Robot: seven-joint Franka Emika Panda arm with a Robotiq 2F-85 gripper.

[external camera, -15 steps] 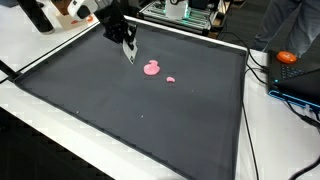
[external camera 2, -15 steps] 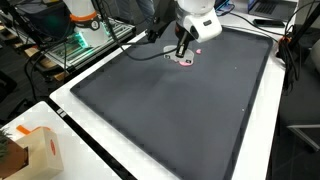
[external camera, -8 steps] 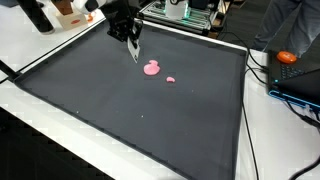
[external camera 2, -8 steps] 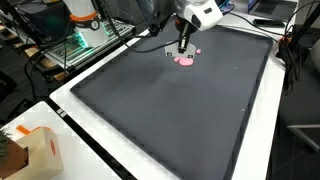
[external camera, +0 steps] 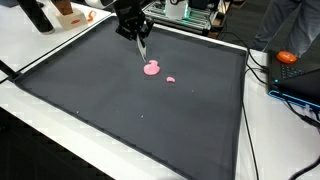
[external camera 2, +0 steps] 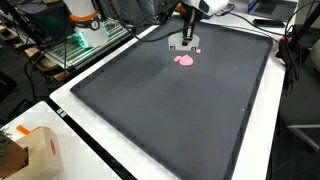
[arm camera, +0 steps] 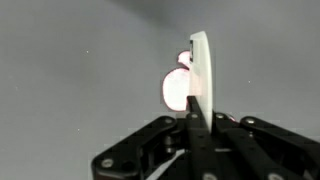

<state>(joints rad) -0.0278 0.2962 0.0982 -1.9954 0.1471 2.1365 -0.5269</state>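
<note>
The round flat plastic piece (external camera: 152, 68) and smaller crumb (external camera: 170, 79) are pink. The fabric mat (external camera: 150, 125) is plain dark grey. The gripper (external camera: 141, 47) is black, and the thin flat strip (arm camera: 200, 70) looks white, though glare blurs it.

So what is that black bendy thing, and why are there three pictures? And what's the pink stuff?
The black bendy thing is a robot arm, and the claw at its end is called a gripper. Two of the pictures come from cameras that stand outside the robot and look at the same table from different spots. The third comes from a little camera on the robot's wrist, so it peeks out past the claw. On the table lies a big dark mat. On it sit a pink blob and a smaller pink bit beside it. The claw is pinched shut on a thin white tool and holds it close to the pink blob. I cannot tell exactly what kind of tool it is.
</note>
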